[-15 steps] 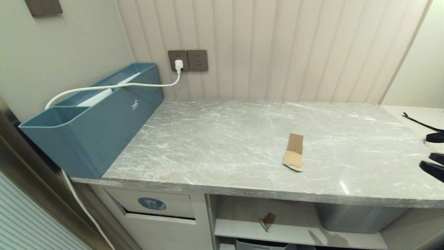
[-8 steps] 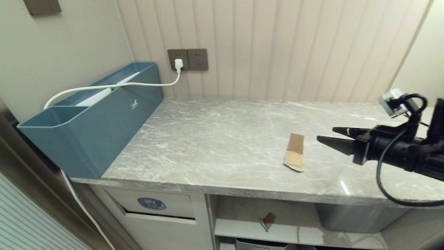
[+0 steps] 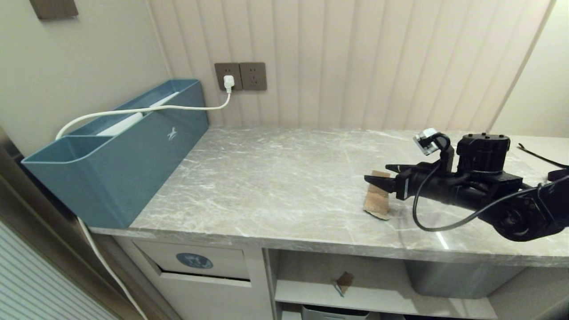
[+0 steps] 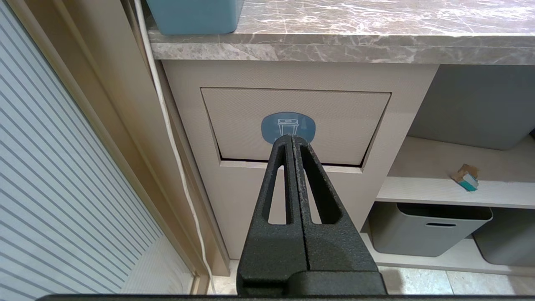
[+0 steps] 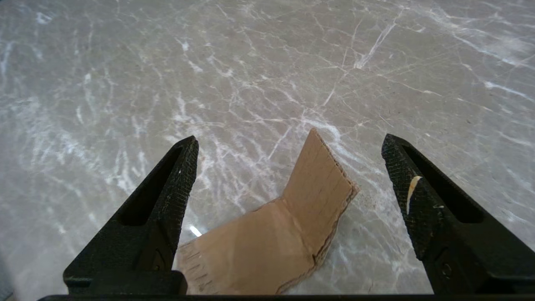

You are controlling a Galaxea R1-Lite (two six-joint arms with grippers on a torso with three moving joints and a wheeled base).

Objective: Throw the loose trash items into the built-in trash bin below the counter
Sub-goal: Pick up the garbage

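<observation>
Grey marble counter [image 3: 284,178] above the beige built-in trash bin [image 3: 200,271], flap closed. Right gripper [image 3: 378,174], fingers spread wide, hovers over a bent cardboard scrap [image 3: 376,202] lying near the counter's front edge. Left gripper [image 4: 292,140], fingers pressed together, faces the flap. A tiny teal-edged scrap [image 3: 342,282] lies on the shelf under the counter.

- Cardboard scrap [image 3: 377,201] lies on the counter [image 3: 275,191], right of centre, near the front edge.
- Right gripper [image 3: 381,174] above the scrap's rear end.
- Storage box [image 3: 120,151] on the counter's left end.
- Trash bin flap [image 3: 195,260] below, left.
- Small scrap [image 3: 343,282] on the shelf [image 3: 378,300], right of the flap.
</observation>
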